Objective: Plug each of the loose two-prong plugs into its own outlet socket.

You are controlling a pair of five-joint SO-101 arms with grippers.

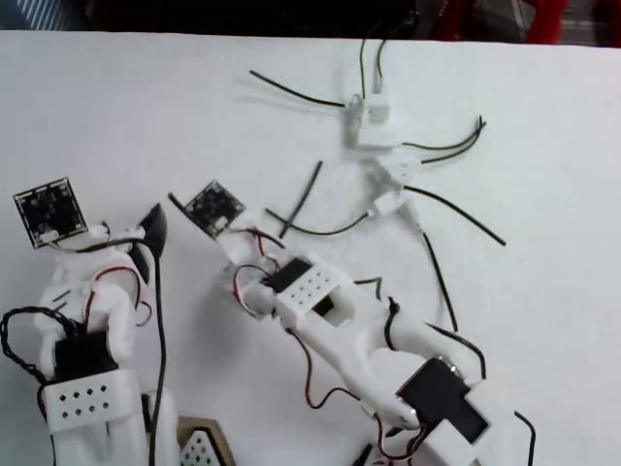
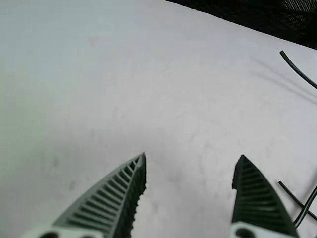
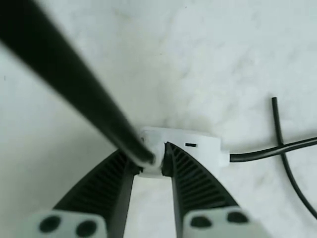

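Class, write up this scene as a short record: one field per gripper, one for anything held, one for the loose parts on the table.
Left gripper: open, holding nothing, over a bare part of the table
Right gripper: shut on a white connector
Held part: lies low at the table; its black wire runs off sideways
Loose parts: other connectors, white with black wires, grouped farther out on the table, apart from both grippers
Plug or socket: cannot tell for the held part
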